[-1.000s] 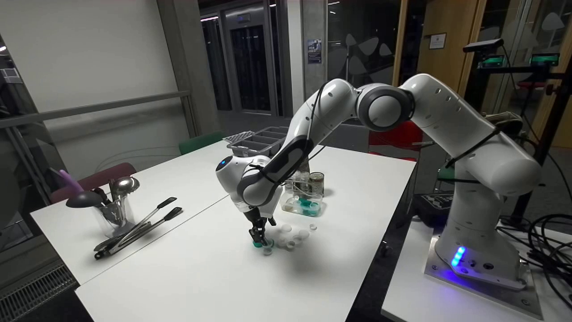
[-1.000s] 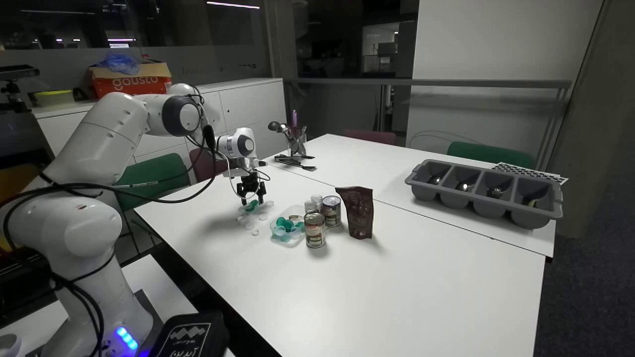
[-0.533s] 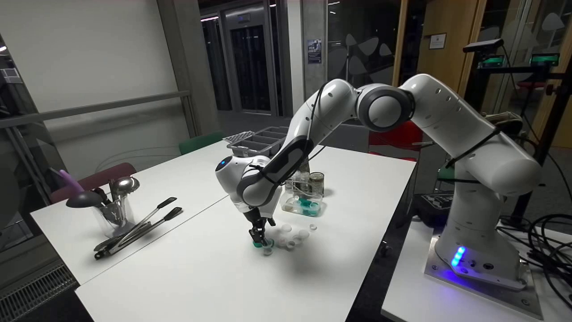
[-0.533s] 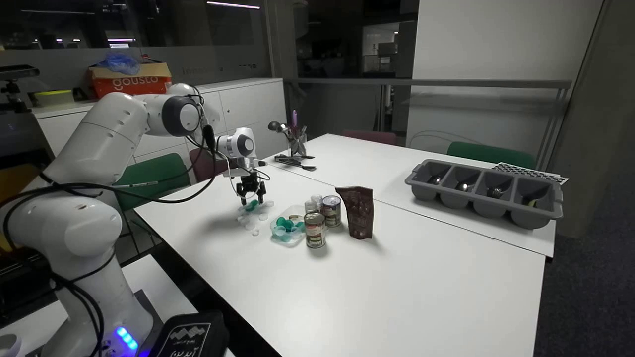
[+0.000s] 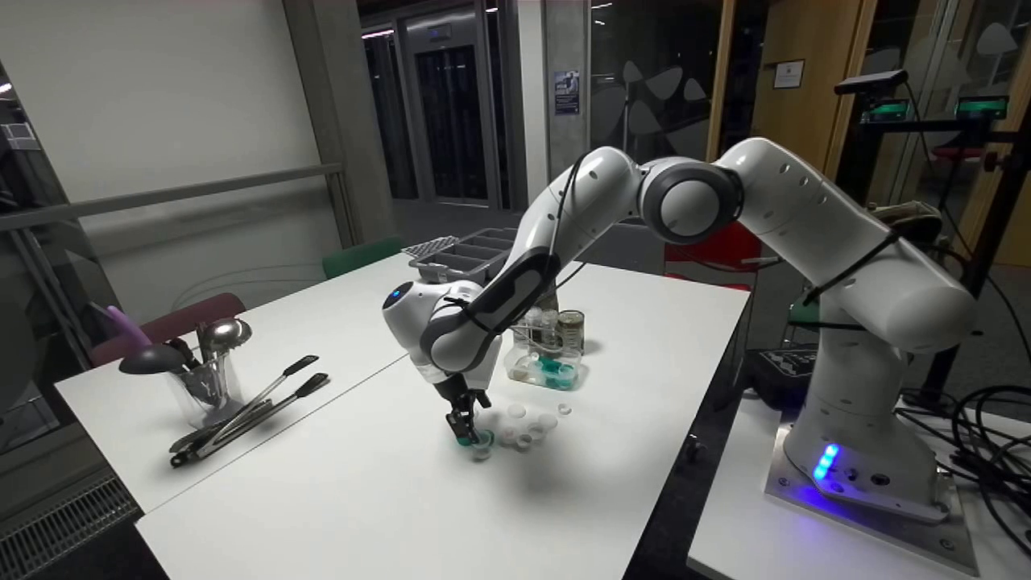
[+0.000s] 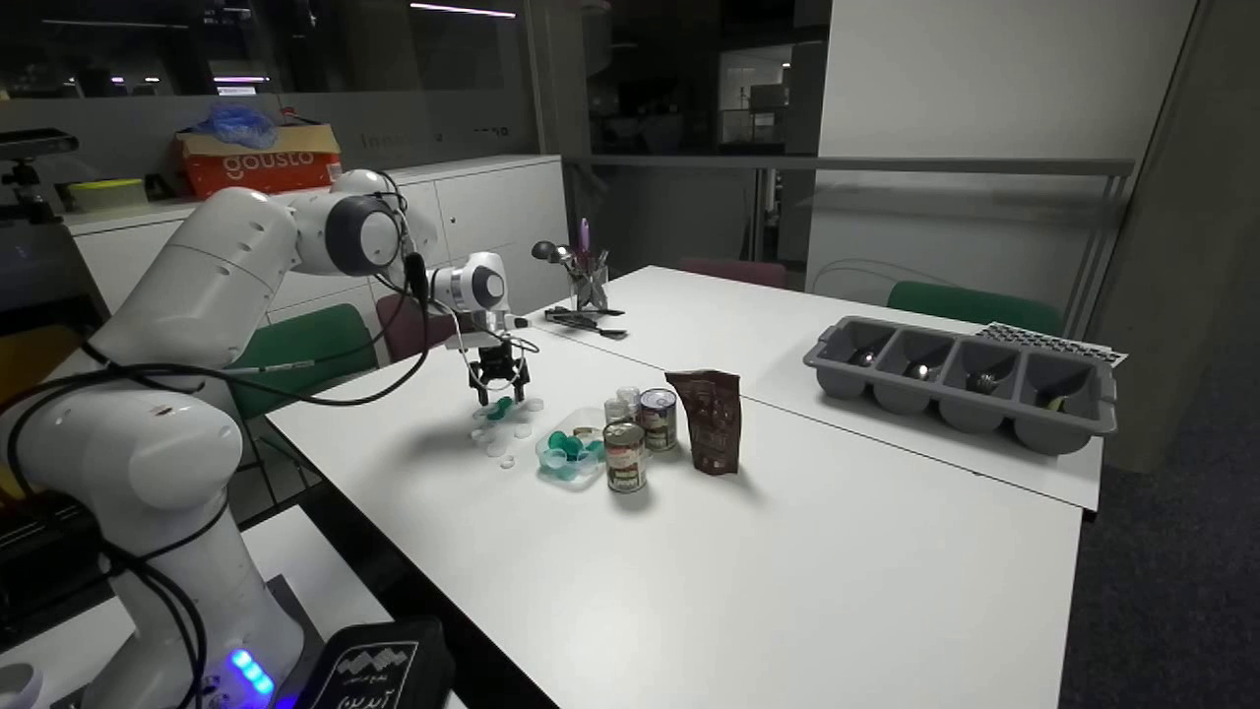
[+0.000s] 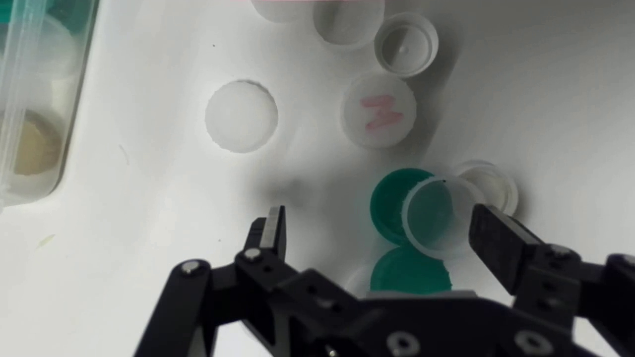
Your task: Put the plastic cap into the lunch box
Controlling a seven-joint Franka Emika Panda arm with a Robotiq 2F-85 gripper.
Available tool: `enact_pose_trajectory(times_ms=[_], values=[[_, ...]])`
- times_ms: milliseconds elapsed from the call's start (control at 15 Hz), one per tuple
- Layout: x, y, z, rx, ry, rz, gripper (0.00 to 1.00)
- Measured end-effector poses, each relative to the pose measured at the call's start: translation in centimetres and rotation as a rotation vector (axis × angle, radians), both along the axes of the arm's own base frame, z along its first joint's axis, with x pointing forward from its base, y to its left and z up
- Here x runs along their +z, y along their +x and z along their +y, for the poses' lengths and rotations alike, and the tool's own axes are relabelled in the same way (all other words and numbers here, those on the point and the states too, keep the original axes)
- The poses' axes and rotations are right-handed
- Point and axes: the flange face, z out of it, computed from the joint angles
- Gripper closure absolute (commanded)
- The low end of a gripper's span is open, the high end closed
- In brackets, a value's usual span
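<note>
The lunch box, a clear container with teal-green and pale caps inside, stands on the table in both exterior views (image 5: 523, 377) (image 6: 591, 480). Its edge shows at the left of the wrist view (image 7: 39, 195). My gripper is open and points down over the loose caps in both exterior views (image 5: 462, 433) (image 6: 503, 398). In the wrist view its jaws (image 7: 377, 214) stand wide apart with nothing held. Between them lie a green cap (image 7: 387, 206), a clear cap (image 7: 454, 225) overlapping it, and another green cap (image 7: 409, 272) partly hidden by the gripper body.
White caps (image 7: 241, 116) (image 7: 379, 111) lie beyond the jaws. Tins (image 6: 625, 458) (image 6: 658, 421) and a brown pouch (image 6: 709, 423) stand beside the lunch box. A grey compartment tray (image 6: 970, 379), tongs (image 5: 250, 419) and a utensil cup (image 5: 205, 391) are farther off.
The gripper has barely moved. It stays open; the caps and lunch box have not visibly moved.
</note>
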Motion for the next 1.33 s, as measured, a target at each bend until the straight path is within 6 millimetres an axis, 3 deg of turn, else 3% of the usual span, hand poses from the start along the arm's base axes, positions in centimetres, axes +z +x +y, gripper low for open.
enact_pose_trajectory(times_ms=[200,333,400,467,1067,1333], values=[[-0.5,0.5,0.4,0.026,0.004,0.016,0.00],[-0.8,0.8,0.6,0.039,0.007,0.022,0.09],[-1.0,0.9,0.6,0.042,0.009,0.023,0.28],[-1.1,1.0,0.6,0.043,0.010,0.023,0.30],[-1.1,1.4,0.8,0.044,0.015,0.015,1.00],[-1.1,1.4,0.8,0.044,0.015,0.015,1.00]])
